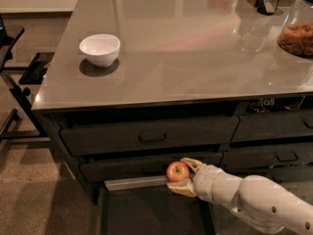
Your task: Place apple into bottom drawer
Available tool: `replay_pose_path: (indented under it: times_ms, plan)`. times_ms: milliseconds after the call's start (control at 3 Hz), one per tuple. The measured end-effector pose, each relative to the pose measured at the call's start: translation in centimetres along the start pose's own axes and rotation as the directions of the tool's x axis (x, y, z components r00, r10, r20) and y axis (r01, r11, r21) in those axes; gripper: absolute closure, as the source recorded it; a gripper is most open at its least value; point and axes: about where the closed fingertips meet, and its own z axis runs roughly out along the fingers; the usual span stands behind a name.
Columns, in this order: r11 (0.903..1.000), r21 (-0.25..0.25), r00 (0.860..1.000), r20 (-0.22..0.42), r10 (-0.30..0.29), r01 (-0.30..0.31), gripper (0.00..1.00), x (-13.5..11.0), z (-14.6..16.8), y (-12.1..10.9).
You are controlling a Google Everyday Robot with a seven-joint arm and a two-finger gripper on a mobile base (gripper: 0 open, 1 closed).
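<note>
The small red apple [177, 171] is held between the pale fingers of my gripper [182, 176], which is shut on it. The white arm reaches in from the lower right. The apple hangs just above the back of the open bottom drawer [151, 214], close to its pale back strip [134, 182] and in front of the middle drawer [122, 166]. The drawer's dark flat interior lies below and in front of the apple.
A white bowl [100, 49] stands on the grey countertop [186, 48] at the left. A glass jar [297, 31] of brown food is at the right edge. The top drawer [151, 133] and the right stack's drawers [271, 155] are closed. A black frame [19, 82] stands at left.
</note>
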Motion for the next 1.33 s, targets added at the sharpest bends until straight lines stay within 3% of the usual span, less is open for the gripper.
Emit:
replay_pose_path:
  times_ms: [333, 667, 1000, 1333]
  plan:
    - [0.999, 0.007, 0.998, -0.055, 0.044, -0.044, 1.0, 3.9, 2.1, 0.6]
    - [0.9976, 0.058, 0.996, -0.084, 0.042, -0.038, 1.0, 8.5, 4.3, 0.6]
    - [0.998, 0.062, 0.998, -0.067, 0.018, -0.013, 1.0, 13.1, 6.4, 0.4]
    - [0.9989, -0.025, 0.998, -0.044, -0.041, 0.039, 1.0, 16.3, 9.1, 1.3]
